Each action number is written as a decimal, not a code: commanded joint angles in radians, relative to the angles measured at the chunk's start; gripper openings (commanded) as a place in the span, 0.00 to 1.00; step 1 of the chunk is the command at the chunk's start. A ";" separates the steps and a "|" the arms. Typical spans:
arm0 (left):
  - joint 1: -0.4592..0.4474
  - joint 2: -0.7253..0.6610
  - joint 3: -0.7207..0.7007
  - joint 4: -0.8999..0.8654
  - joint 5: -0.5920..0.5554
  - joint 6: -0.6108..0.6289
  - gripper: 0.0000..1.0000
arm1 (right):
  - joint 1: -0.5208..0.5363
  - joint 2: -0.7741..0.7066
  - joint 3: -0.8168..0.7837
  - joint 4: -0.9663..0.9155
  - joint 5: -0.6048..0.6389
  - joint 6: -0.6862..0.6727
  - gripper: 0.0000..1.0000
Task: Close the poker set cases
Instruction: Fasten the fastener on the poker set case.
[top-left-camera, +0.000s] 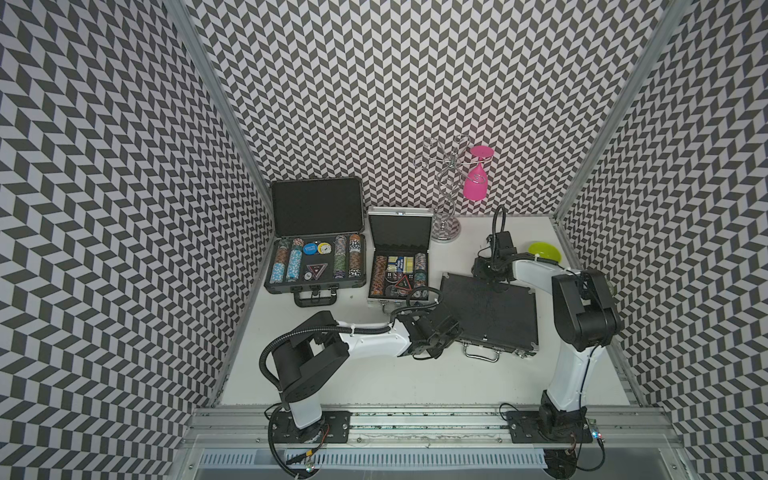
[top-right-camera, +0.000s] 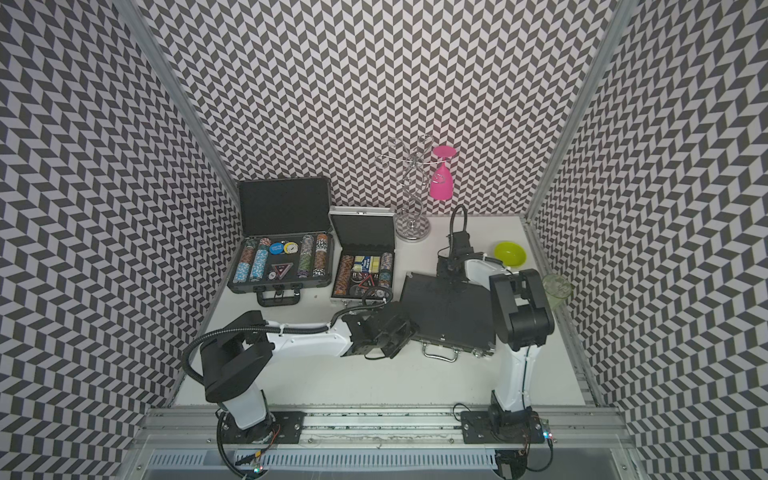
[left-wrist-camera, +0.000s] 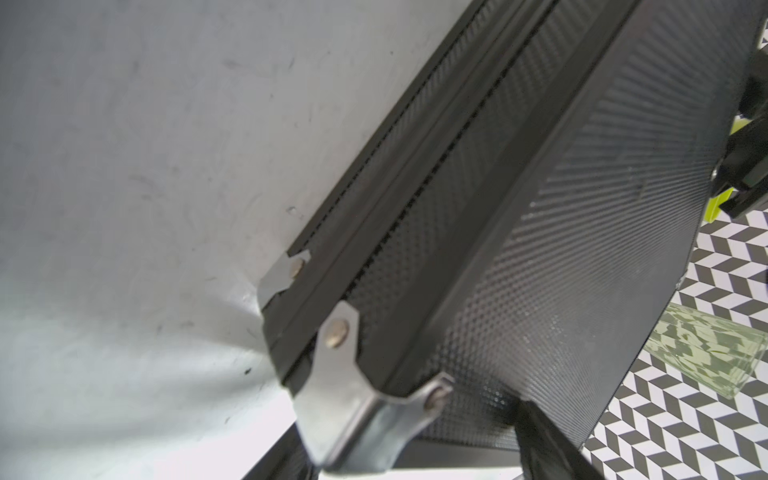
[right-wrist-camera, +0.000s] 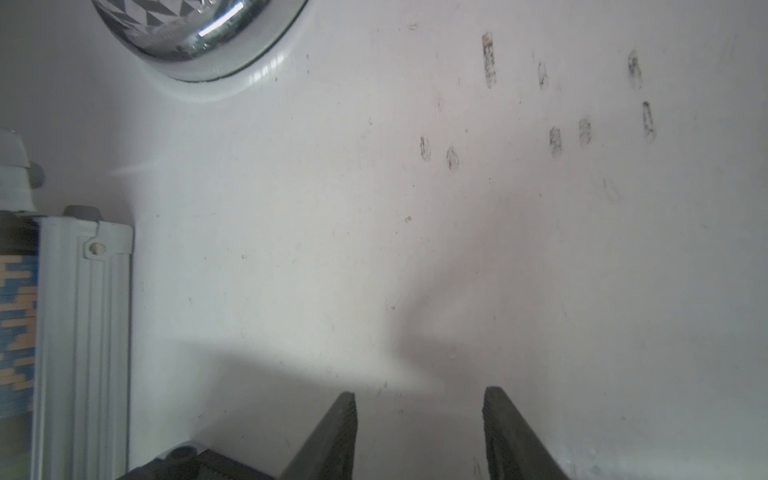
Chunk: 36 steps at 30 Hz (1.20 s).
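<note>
White table (top-left-camera: 374, 374), black case (top-left-camera: 494, 316) closed, silver case (top-left-camera: 400, 232) open

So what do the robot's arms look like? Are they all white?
Not all. The left arm and right arm have white tubes with chunky black joints. Ribbed black cables loop beside them, and the right gripper has two flat dark fingers.

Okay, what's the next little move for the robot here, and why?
Likely draw the left hand back from the black textured case, whose lid already lies down, toward the small silver case next to it: its lid stands open, as does that of the large black case.
</note>
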 joint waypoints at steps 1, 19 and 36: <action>-0.009 -0.006 -0.008 -0.039 -0.006 -0.021 0.74 | 0.020 0.055 -0.063 -0.225 -0.004 -0.019 0.49; -0.015 0.059 0.027 -0.100 -0.054 -0.025 0.73 | 0.027 0.042 -0.072 -0.219 -0.015 -0.017 0.47; -0.017 0.042 0.072 -0.188 -0.082 0.036 0.99 | 0.026 0.056 -0.086 -0.202 -0.008 -0.015 0.46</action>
